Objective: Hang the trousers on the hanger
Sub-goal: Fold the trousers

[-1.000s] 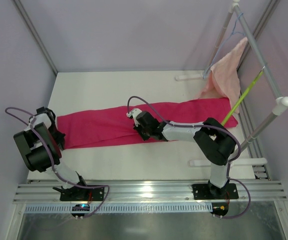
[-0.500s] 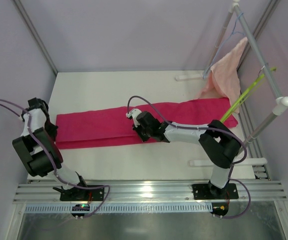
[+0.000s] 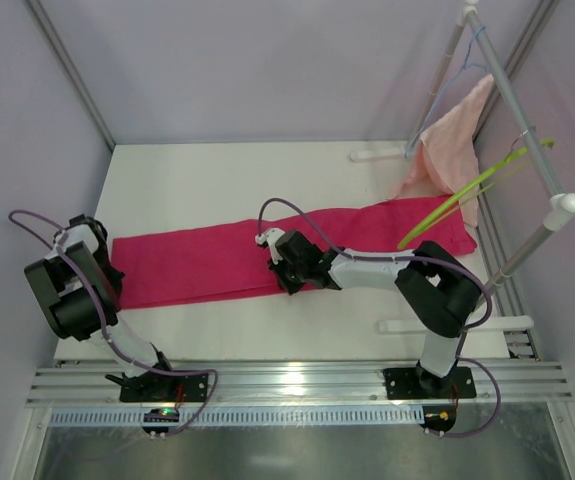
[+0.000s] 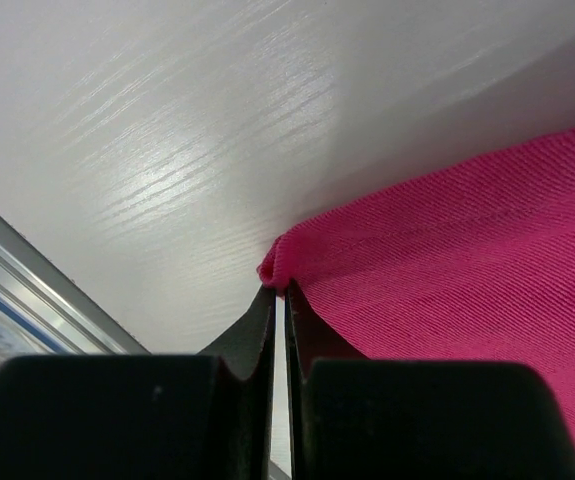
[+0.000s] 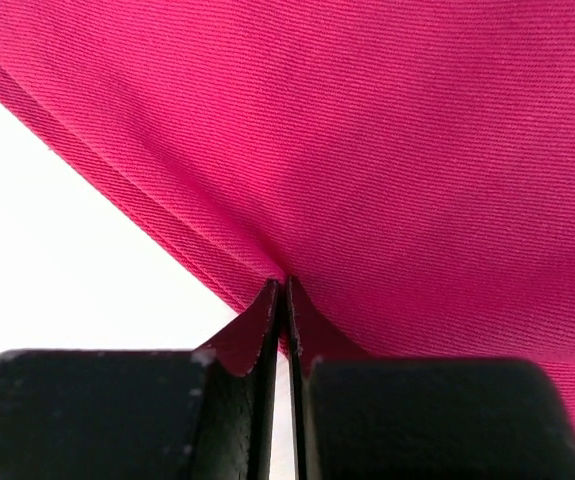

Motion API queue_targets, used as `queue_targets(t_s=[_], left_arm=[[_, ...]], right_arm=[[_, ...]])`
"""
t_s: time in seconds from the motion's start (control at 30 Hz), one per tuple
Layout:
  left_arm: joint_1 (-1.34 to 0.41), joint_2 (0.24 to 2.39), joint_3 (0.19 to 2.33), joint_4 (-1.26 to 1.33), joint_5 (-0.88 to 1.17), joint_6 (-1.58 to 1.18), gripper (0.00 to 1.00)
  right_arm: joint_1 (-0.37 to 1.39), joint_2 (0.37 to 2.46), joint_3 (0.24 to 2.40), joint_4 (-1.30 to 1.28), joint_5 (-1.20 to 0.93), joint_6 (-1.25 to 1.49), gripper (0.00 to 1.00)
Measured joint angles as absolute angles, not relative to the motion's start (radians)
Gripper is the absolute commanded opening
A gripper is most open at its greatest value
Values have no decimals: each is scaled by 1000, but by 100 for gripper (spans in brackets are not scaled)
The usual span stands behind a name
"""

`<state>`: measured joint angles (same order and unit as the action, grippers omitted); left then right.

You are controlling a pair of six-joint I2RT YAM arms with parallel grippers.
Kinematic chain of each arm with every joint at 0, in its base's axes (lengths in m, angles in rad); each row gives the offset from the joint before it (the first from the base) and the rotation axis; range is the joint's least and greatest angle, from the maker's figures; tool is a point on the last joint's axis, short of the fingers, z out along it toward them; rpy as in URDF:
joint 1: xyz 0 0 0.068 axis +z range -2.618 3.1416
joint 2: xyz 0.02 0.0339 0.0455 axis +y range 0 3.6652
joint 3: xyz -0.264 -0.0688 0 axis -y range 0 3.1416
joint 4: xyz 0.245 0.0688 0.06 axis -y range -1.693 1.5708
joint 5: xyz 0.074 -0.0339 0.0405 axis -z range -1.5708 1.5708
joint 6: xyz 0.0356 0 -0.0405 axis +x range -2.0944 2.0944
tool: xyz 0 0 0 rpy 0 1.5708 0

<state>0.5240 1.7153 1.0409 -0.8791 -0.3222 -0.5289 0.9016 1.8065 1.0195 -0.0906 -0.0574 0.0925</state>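
Observation:
The magenta trousers (image 3: 217, 258) lie stretched flat across the table from left to right. My left gripper (image 3: 113, 268) is at their left end; in the left wrist view it (image 4: 280, 290) is shut on a corner of the cloth (image 4: 447, 270). My right gripper (image 3: 287, 272) is at the middle of their near edge, and in the right wrist view it (image 5: 285, 283) is shut on a fold of the fabric (image 5: 367, 150). The lime-green hanger (image 3: 459, 196) hangs by its hook from the rack's rail at the right. It is swung out to the left over the trousers' right end.
A pale pink towel (image 3: 449, 150) and a thin light-blue wire hanger (image 3: 464, 62) hang on the white rack (image 3: 527, 135) at the back right. The rack's feet (image 3: 379, 156) rest on the table. An aluminium rail (image 3: 297, 380) runs along the near edge.
The green hanger has swung out, its lower end rising to the left. My left arm moved slightly left and nearer, shifting the trousers' left end. My right gripper drew slightly nearer.

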Motion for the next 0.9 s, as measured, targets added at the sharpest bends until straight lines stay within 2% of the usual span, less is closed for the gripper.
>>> queue_targets(t_s=[0.07,0.13,0.2,0.23,0.27,0.3,0.47,0.63,0.77,0.9], left_arm=[[524,1709,1041,-882,-321,-523,1],[525,1698,1041,-888,-320,-522,2],[526,1680,1043,-904,-320,-522,9],[526,1669,1045,-913,-319,-522,22],[526,1656,1051,-926,-319,-522,28],[526,1641,1063,-944,-319,-526,40],[526,1538,1116,-966,-308,-561,54],[526,1428,1105,-953,-217,-611,58],[526,1425,1005,-914,-150,-651,63],[526,1448,892,-881,-99,-683,65]], right_arm=[[902,1806,1019,-91,-53,101,9],[902,1804,1019,-93,-52,107,19],[903,1797,1019,-107,-55,112,34],[904,1793,1019,-119,-60,111,37],[904,1785,1019,-135,-70,110,39],[906,1777,1019,-152,-80,109,41],[915,1743,1048,-250,-125,90,41],[921,1774,1161,-281,-139,56,40],[922,1899,1307,-274,-117,51,37],[924,1968,1324,-283,-84,58,37]])
